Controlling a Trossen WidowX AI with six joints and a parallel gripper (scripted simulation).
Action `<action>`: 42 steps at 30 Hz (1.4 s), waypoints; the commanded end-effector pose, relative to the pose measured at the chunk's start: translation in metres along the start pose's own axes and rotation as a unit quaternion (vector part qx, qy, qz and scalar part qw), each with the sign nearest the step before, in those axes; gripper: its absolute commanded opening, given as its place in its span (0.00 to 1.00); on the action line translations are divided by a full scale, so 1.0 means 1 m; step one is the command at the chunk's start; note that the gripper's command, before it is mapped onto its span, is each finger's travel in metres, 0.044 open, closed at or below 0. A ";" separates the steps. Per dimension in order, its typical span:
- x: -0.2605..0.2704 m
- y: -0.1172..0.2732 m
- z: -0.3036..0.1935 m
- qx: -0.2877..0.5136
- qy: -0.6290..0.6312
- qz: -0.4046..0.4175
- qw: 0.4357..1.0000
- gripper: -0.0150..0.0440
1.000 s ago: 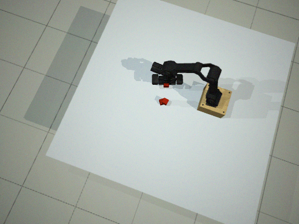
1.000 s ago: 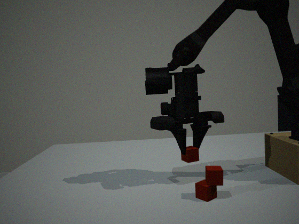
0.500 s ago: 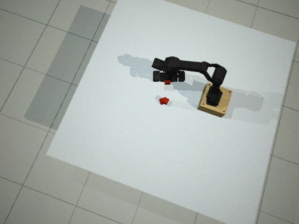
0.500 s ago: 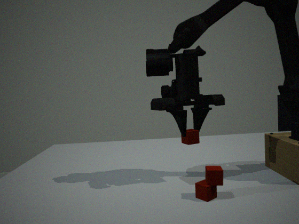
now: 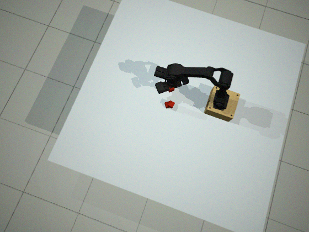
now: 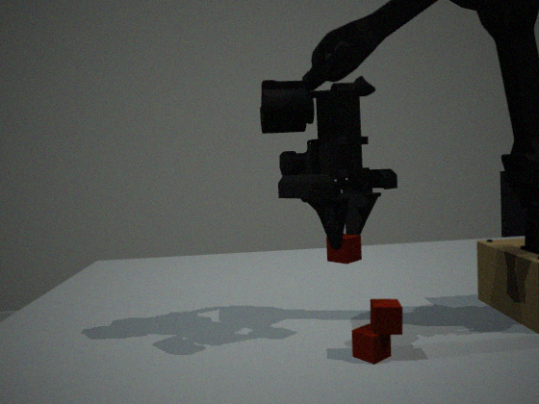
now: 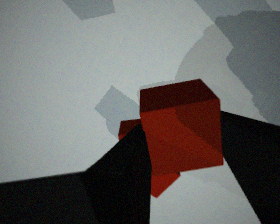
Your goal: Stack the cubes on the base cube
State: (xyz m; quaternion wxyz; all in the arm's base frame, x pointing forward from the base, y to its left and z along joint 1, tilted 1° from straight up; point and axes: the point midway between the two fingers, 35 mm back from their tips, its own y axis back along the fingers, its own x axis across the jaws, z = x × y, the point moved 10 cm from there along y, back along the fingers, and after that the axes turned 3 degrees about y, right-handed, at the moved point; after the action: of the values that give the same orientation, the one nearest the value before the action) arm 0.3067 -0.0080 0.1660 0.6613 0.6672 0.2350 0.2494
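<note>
Base cube (image 5: 166, 105) (image 6: 368, 345) sits on desk (image 5: 124, 150) (image 6: 144, 382) (image 7: 50, 65). Upper cube (image 5: 171, 104) (image 6: 385, 316) caps one corner, offset toward 1 o'clock in exterior view; looks level. Held cube (image 5: 171, 89) (image 6: 350, 253) (image 7: 182, 140), also red, is up in the air, clamped between the fingers of gripper (image 5: 170, 87) (image 6: 345, 242) (image 7: 179, 126); not placed. From the stack it's at 11 o'clock in exterior, 12 o'clock in top, well apart. Wrist view: two red bits peek out behind it, can't tell which cube is which. Black arm (image 5: 196, 71) (image 6: 395, 21) stands on wooden block (image 5: 216, 115) (image 6: 491, 273), 3 o'clock of the stack in top.
</note>
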 end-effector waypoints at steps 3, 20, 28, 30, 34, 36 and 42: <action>0.016 -0.003 -0.011 -0.001 0.106 0.001 0.994 0.43; 0.050 -0.009 -0.047 0.000 0.366 0.002 0.931 0.43; 0.050 -0.016 -0.047 0.000 0.367 0.002 0.930 0.43; 0.050 -0.022 -0.047 0.000 0.367 0.002 0.930 0.43; 0.049 -0.035 -0.048 0.000 0.369 0.002 0.930 0.43; 0.049 -0.039 -0.048 0.000 0.369 0.002 0.929 0.43; 0.049 -0.039 -0.048 0.000 0.370 0.002 0.929 0.43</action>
State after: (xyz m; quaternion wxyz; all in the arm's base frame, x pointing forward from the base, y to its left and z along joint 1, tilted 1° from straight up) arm 0.3137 0.0603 0.1305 0.5286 0.5287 0.4603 0.4788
